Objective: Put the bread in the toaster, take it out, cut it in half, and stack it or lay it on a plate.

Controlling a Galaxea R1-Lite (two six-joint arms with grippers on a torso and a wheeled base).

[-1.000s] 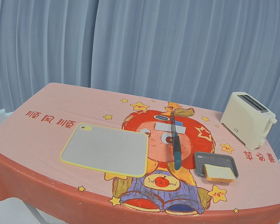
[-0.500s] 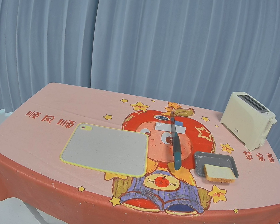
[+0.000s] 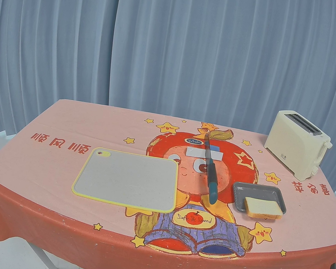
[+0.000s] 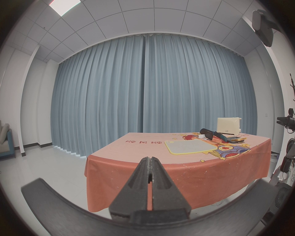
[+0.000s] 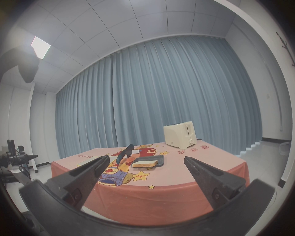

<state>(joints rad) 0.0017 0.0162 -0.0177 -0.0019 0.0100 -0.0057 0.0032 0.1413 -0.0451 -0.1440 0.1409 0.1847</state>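
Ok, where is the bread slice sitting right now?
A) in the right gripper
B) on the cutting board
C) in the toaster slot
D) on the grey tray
D: the bread lies on the near end of the grey tray, apart from the toaster and the cutting board.

**Desk:** How does the left gripper stand?

**Photographer:** Closed. Its two dark fingers are pressed together with just a thin slit between them, and they point level and straight ahead.

**Desk:** And the right gripper?

**Photographer:** Spread wide, one finger out to each side, tips angled inward, with nothing held between them. Both grippers hang low, and the table lies well beyond the fingertips of each.
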